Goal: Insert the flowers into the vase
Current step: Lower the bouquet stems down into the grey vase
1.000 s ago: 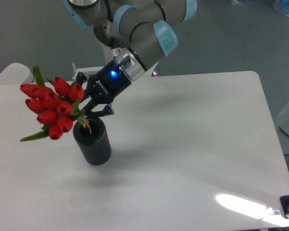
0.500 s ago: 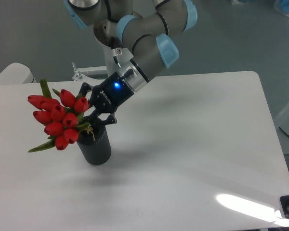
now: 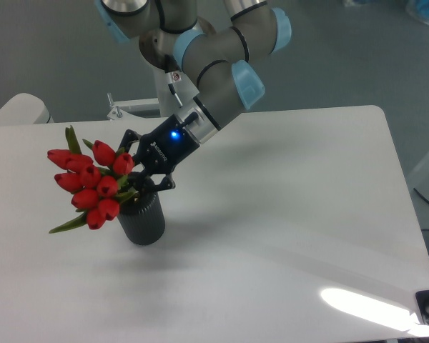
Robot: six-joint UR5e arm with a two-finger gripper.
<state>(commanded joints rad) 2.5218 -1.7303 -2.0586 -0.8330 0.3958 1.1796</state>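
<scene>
Red tulip bunch held tilted over the mouth of a dark ribbed vase on a white table.

Nearest the camera is the bare front of the smooth white table (image 3: 272, 271), with a bright patch of light toward its right corner. Farther back on its left part stands the small, nearly black cylindrical vase (image 3: 141, 220) with finely ribbed sides, upright. The tight bunch of red closed tulip heads with long green leaves (image 3: 89, 186) leans out to the left above it, the stem end meeting the vase mouth; how far the stems reach in cannot be told. Just behind, the black two-finger gripper (image 3: 138, 183) with a blue light has its jaws clamped on the stems just above the rim. Beyond rises the grey and light-blue robot arm (image 3: 214, 57).
</scene>
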